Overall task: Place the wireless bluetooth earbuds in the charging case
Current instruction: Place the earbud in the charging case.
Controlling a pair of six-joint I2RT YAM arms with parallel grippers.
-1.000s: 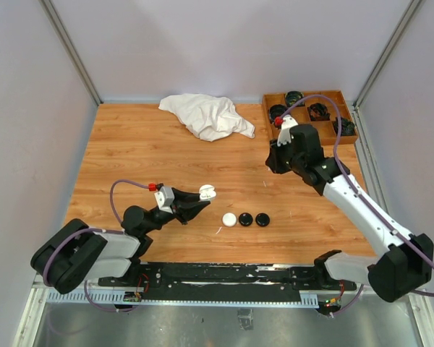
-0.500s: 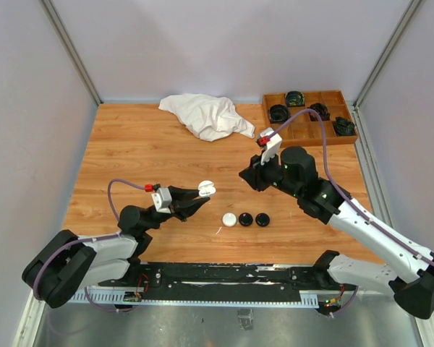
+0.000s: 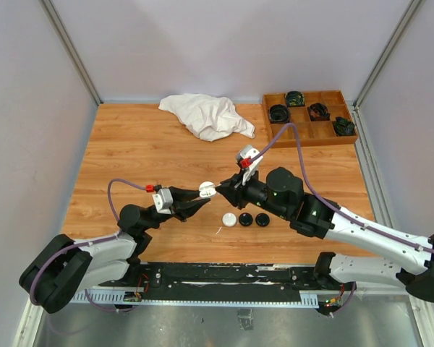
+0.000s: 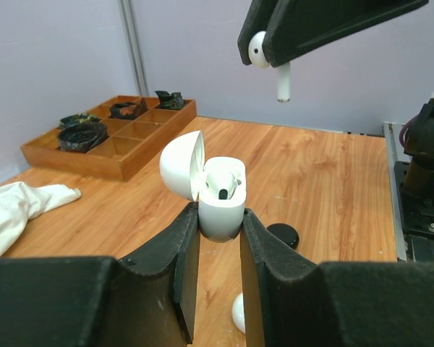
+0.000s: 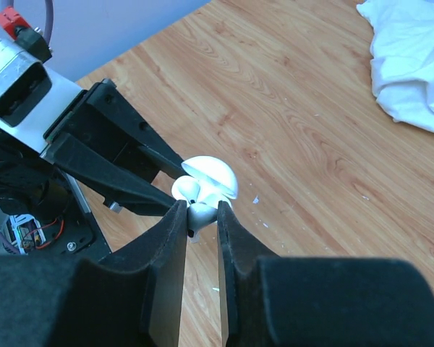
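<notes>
My left gripper (image 3: 202, 196) is shut on a white charging case (image 4: 221, 195) with its lid flipped open, held above the table; it also shows in the top view (image 3: 207, 190). One earbud sits in the case. My right gripper (image 3: 220, 189) is shut on a white stemmed earbud (image 4: 269, 61), held just above the open case. In the right wrist view the earbud (image 5: 200, 215) sits between my fingers right over the case (image 5: 208, 178).
A white puck (image 3: 230, 220) and two black pucks (image 3: 246, 219) (image 3: 262, 219) lie on the wood table near the front. A white cloth (image 3: 207, 116) lies at the back. A wooden tray (image 3: 312, 132) with coiled black items stands back right.
My right arm swung from the wooden tray down and left to the case, carrying the earbud. My left gripper has kept the open case almost in place.
</notes>
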